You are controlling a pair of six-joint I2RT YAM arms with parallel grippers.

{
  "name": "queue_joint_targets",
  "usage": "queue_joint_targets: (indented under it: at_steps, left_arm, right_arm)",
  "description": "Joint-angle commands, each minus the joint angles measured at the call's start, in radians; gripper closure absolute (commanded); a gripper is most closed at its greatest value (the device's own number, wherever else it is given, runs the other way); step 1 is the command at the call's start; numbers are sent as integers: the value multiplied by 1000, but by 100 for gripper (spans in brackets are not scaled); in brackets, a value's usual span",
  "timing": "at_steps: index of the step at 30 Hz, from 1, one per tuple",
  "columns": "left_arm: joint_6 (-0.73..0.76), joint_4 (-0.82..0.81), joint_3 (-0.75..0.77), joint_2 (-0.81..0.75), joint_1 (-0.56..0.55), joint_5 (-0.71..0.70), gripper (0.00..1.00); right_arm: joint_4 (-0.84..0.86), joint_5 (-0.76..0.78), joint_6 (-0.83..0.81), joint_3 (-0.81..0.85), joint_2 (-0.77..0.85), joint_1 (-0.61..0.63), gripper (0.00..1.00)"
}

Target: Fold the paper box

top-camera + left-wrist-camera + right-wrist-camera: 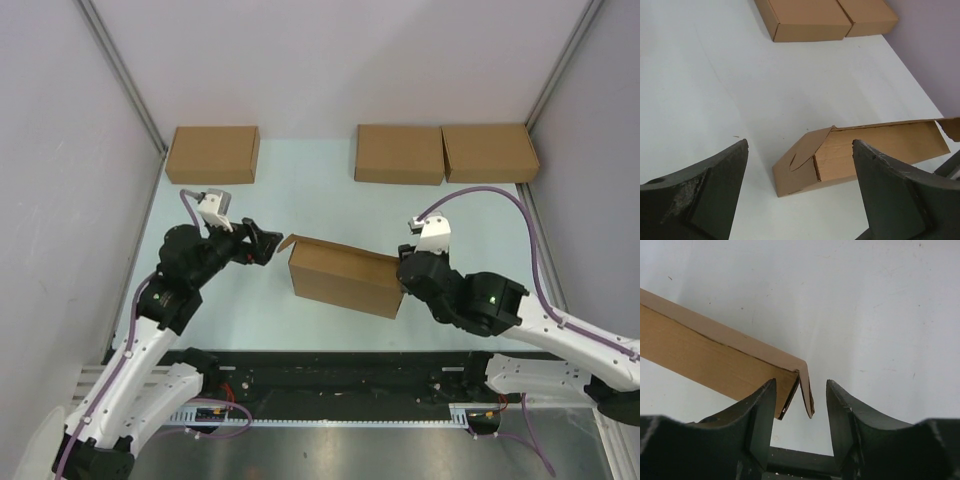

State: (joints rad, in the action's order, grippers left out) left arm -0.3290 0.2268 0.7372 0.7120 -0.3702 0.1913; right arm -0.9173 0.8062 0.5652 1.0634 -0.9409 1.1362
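Note:
The paper box [345, 275] lies at the table's middle as a shallow brown cardboard box, lid nearly down. Its left end flap [286, 243] sticks out and up. My left gripper [268, 243] is open and empty just left of that end, apart from it. In the left wrist view the box [875, 150] lies beyond the open left gripper [800, 145]. My right gripper [404, 275] is at the box's right end. In the right wrist view the right gripper [801, 385] is open around the box's [705, 350] corner flap [807, 390], with a gap to the right finger.
Three compact brown boxes stand along the back: one at the left [212, 153], two side by side at the right [400, 153] [490, 152]. The pair also shows in the left wrist view [805, 17]. Grey walls close in on both sides.

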Motion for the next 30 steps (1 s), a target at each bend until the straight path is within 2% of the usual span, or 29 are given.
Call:
queue_joint_targets:
  at_steps: [1,19,30]
  left_arm:
    - [53,-66,31,15,19,109,10]
    - [85,-96,1,53,31,181,10]
    - [94,-93,-33,32,31,206,11]
  right_arm:
    - [76,-58,-60,-23,1,-46,52]
    - [117,-81,-117,-37,-15,-90,81]
    - [106,-71,-139,-37,-16,-90,87]
